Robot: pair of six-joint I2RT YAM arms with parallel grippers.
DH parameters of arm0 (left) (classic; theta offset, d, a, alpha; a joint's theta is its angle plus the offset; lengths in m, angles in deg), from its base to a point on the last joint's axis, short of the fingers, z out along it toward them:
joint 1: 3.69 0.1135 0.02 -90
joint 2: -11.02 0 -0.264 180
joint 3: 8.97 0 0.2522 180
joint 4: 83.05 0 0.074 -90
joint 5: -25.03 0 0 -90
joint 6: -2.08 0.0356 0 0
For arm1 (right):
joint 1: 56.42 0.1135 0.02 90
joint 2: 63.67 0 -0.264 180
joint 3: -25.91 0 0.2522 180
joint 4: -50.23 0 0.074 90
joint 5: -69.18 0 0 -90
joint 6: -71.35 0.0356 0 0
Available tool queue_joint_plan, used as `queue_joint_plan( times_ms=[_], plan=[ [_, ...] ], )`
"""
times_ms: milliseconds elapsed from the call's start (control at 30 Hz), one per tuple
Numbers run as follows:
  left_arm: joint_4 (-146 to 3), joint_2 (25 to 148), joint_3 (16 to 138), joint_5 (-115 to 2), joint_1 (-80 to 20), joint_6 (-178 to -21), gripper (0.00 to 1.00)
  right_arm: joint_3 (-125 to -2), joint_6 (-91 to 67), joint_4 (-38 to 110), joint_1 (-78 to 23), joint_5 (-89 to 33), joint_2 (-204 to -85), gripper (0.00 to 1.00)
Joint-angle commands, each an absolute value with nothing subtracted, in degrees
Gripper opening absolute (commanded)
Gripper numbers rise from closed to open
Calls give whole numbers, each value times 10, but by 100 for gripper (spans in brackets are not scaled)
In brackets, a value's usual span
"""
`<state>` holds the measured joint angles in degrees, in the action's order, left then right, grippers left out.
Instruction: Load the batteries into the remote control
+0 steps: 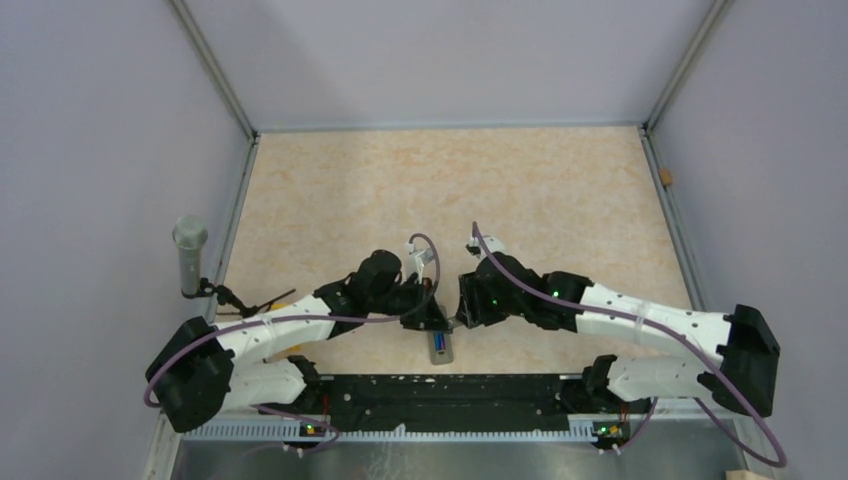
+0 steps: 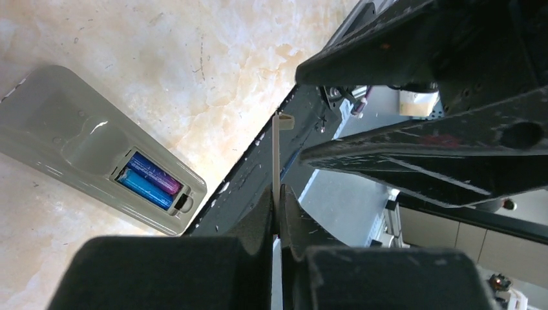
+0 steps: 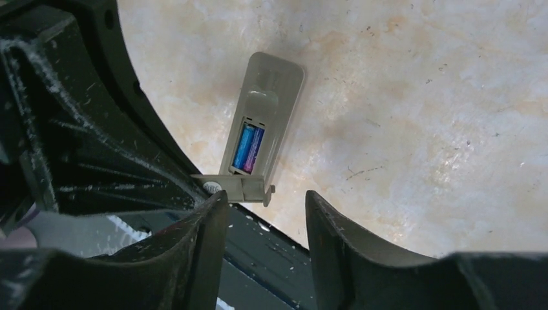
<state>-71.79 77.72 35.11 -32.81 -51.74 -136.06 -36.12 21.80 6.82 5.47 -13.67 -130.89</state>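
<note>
While left gripper [image 2: 276, 197] pinches the grey cover [image 2: 276, 152], right gripper [image 3: 266, 201] gapes alongside; batteries [image 3: 247, 147] sit in remote control [image 3: 274, 81] just ahead.

Enclosed on three sides by plain lilac walls [image 1: 100, 150], joined at the back corners by slanting metal posts [image 1: 215, 70]. Floored with a beige marbled counter [image 1: 450, 190], evenly lit and faintly glossy. Edged along the near side by a black rail [image 1: 450, 395]. Flanked at left by an upright grey cylinder [image 1: 189, 255], at right by a small tan block [image 1: 666, 178].
</note>
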Motion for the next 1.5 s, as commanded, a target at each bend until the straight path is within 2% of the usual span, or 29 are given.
queue_joint_plan(
  times_ms=[0,267,500,667,900,1467],
  plan=[
    [-714,752,367,-295,-516,-1292,0,-348,174,95,52,-154,-1250,49],
    [-695,717,387,-157,-517,-1213,0,-350,64,111,51,-268,-1200,46],
    [-767,684,366,-97,-521,-1257,0,-359,27,132,50,-353,-1196,39],
    [-782,679,366,-86,-529,-1263,0,-344,28,184,51,-424,-1192,32],
    [-779,686,366,-89,-544,-1259,0,-347,35,167,51,-399,-1161,32],
    [-786,675,372,-78,-561,-1258,0,-321,66,157,50,-466,-1116,33]
  ],
)
